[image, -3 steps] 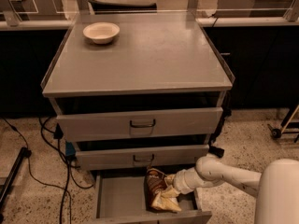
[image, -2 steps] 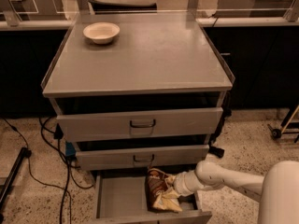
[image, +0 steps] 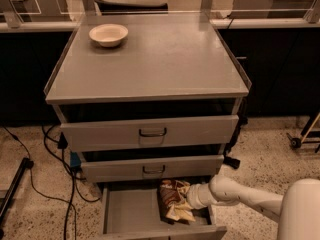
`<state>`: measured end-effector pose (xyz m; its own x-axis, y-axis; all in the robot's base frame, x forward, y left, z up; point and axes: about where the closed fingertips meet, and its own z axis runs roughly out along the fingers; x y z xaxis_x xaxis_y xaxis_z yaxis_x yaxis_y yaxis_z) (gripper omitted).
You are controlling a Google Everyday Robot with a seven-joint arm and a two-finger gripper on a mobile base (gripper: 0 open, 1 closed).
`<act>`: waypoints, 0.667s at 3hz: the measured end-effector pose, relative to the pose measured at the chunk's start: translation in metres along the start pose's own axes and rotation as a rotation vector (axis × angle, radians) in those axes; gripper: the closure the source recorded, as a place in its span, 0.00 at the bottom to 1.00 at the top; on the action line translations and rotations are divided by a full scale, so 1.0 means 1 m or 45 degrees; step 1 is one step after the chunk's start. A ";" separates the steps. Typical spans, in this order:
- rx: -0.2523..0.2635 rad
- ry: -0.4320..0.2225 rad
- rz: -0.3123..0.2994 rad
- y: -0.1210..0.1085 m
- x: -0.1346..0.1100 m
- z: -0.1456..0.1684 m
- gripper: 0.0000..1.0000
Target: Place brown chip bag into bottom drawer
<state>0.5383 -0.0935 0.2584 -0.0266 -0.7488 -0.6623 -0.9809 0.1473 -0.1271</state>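
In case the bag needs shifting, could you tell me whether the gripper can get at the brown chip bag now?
Likely yes: the gripper is right at the brown chip bag inside the open bottom drawer, with nothing visible between them.

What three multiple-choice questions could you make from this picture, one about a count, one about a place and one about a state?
1. How many drawers has the grey cabinet? A two; B four; C three.
2. Where is the brown chip bag? A on the floor; B in the bottom drawer; C on the cabinet's top.
3. How is the bottom drawer? A pulled open; B shut; C taken out.

Answers:
1 C: three drawer fronts sit one under another.
2 B: the bag lies in the right part of the drawer, with the gripper reaching in at it.
3 A: the drawer's plain grey inside shows.
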 end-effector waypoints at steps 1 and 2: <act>-0.010 -0.029 -0.022 -0.011 0.006 0.016 1.00; -0.063 -0.079 -0.039 -0.029 0.020 0.052 1.00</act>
<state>0.5761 -0.0793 0.2099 0.0143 -0.7105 -0.7035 -0.9895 0.0913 -0.1123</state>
